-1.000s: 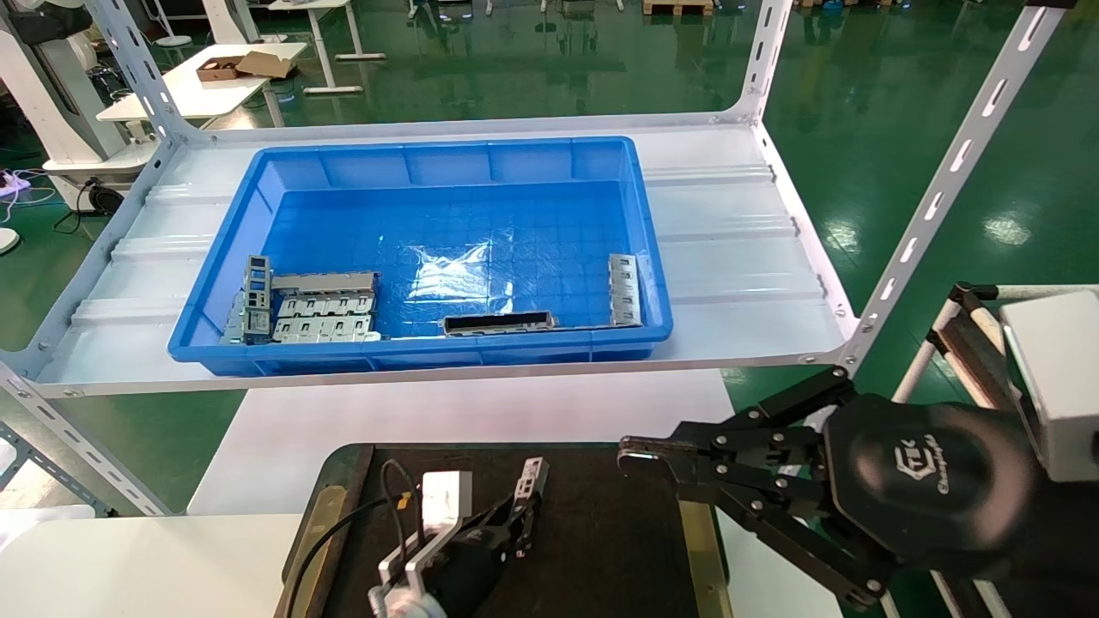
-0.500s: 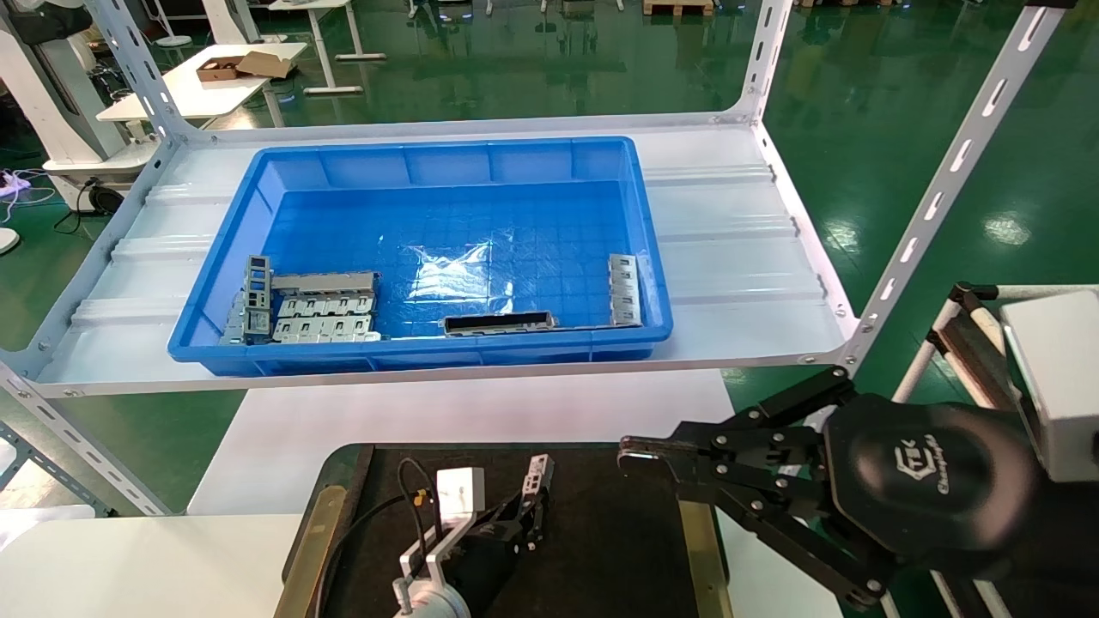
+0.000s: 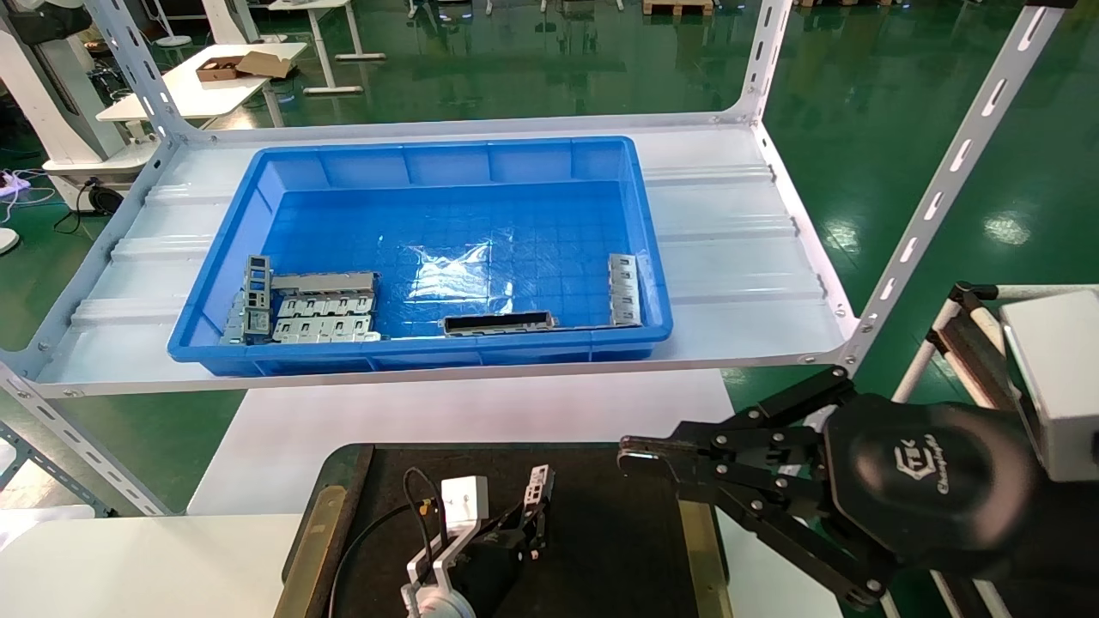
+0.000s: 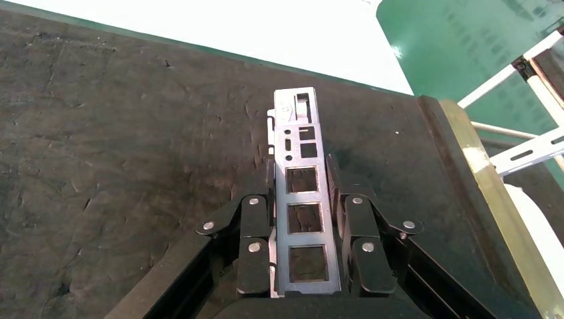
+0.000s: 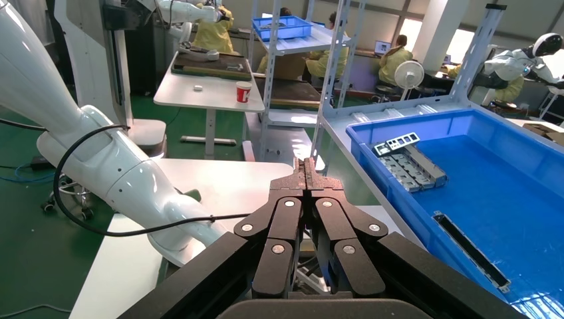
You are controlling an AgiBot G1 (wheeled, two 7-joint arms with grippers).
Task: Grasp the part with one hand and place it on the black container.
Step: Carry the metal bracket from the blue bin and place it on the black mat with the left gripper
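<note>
The part (image 3: 538, 486), a slim light-grey bar with rectangular cut-outs, sits between the fingers of my left gripper (image 3: 530, 520). The left gripper is shut on it. It holds the part low over the black container (image 3: 618, 532), near the middle of the container's far half. In the left wrist view the part (image 4: 304, 198) sticks out forward past the left gripper (image 4: 299, 186), close over the matte black surface (image 4: 133, 133). I cannot tell whether it touches. My right gripper (image 3: 631, 459) is shut and empty, and hovers by the container's right far corner. It also shows in the right wrist view (image 5: 307, 166).
A deep blue bin (image 3: 412, 354) stands on the white shelf behind the container. It holds grey plates (image 3: 322, 316) at its left, a dark-hollowed channel (image 3: 498, 323) and another bar (image 3: 624, 289) at its right. White shelf posts (image 3: 936, 197) stand at the right.
My left gripper has moved a little lower over the black container with the part still in it. The right arm has not moved.
</note>
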